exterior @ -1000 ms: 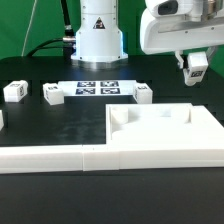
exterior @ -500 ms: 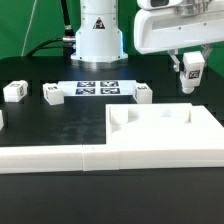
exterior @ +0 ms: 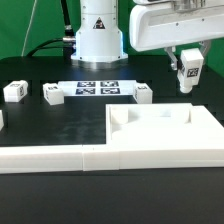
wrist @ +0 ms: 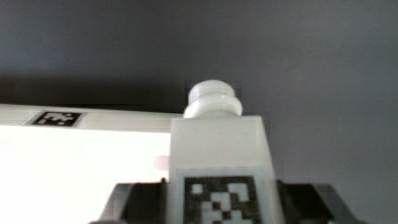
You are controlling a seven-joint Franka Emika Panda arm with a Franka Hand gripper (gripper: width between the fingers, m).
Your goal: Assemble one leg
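My gripper (exterior: 188, 66) hangs at the exterior view's upper right, shut on a leg (exterior: 188, 70). The leg is a small white post with a black-and-white tag and is held off the table. It is beyond the far right part of the large flat white panel (exterior: 165, 125). In the wrist view the leg (wrist: 226, 150) fills the space between my fingers (wrist: 135, 203), with its tag facing the camera and its rounded peg (wrist: 214, 97) pointing away. My gripper (wrist: 226, 207) clamps its sides. The panel (wrist: 89, 150) shows beneath, with a tag near its edge.
Four more small white legs lie on the black table, three at the exterior view's left (exterior: 14, 91) (exterior: 52, 93) and one in the middle (exterior: 143, 95). The marker board (exterior: 97, 87) lies before the robot base. A long white bar (exterior: 50, 155) runs along the front.
The gripper, holding the leg, has shifted a little toward the exterior view's left and slightly upward. The other parts have not moved.
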